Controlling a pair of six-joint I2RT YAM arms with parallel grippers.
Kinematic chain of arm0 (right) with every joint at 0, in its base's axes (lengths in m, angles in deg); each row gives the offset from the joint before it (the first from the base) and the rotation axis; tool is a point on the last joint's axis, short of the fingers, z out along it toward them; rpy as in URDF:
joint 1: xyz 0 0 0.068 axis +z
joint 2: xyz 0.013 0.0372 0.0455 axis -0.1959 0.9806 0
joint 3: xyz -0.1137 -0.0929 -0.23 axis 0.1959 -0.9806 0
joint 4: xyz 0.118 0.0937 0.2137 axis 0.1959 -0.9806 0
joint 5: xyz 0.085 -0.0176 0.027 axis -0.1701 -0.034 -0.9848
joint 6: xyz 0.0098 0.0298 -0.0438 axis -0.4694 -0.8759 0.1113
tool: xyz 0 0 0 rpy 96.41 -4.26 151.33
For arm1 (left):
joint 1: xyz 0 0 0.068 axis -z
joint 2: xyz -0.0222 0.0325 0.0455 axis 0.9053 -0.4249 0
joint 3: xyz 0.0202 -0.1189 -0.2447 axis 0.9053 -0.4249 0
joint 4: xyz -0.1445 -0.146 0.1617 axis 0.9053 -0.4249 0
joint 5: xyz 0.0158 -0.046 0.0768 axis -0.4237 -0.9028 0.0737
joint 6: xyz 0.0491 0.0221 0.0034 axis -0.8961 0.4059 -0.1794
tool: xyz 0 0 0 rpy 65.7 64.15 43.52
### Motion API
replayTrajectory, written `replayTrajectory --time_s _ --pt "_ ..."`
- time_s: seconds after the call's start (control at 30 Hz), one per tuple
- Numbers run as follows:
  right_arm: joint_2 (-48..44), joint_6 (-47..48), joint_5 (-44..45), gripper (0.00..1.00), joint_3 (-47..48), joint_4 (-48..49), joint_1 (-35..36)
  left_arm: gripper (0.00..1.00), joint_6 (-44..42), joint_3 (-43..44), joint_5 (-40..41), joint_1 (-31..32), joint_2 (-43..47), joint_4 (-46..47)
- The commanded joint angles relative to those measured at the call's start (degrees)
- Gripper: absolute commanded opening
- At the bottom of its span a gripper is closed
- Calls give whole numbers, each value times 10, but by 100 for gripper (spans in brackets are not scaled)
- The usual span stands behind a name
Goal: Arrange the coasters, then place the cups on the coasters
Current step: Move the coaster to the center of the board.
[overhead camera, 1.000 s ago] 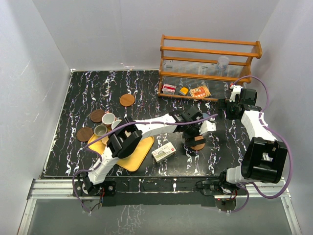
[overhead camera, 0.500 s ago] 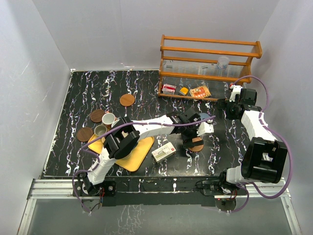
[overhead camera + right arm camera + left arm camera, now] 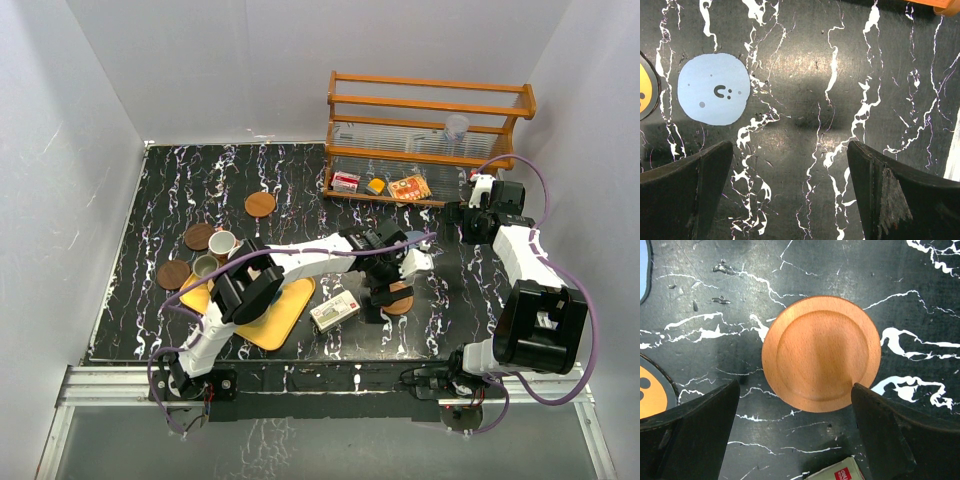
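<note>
Since the left gripper [image 3: 795, 387] shifted nearer, its jaws stay wide astride the orange-brown coaster [image 3: 821, 352].

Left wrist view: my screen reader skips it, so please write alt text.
An orange-brown wooden coaster lies flat on the black, white-veined table, framed by the two dark fingers of the open left pincer. A box corner peeks in below.

I see an orange-brown coaster [image 3: 821, 353] on the black, white-veined tabletop [image 3: 920, 280], a pale blue coaster [image 3: 714, 89] with dark specks; my fingers [image 3: 685, 435] are black.
</note>
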Motion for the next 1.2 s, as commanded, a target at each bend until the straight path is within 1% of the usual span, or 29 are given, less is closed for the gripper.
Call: replayTrajectory --time_s 0.0,0.23,0.57,0.73,1.17 --pt "4 2 -7 98 19 10 -3 92 11 -6 -24 -5 68 -15" --pt "7 3 -4 98 17 10 -3 93 14 -19 -27 -6 81 -11" --pt "9 5 -4 98 17 9 -3 93 -28 -99 -1 -7 104 10" --pt "10 6 -6 98 17 9 -3 93 -29 -128 11 -5 100 37" --pt "10 7 -11 98 20 6 -3 94 -7 -123 65 36 61 80"
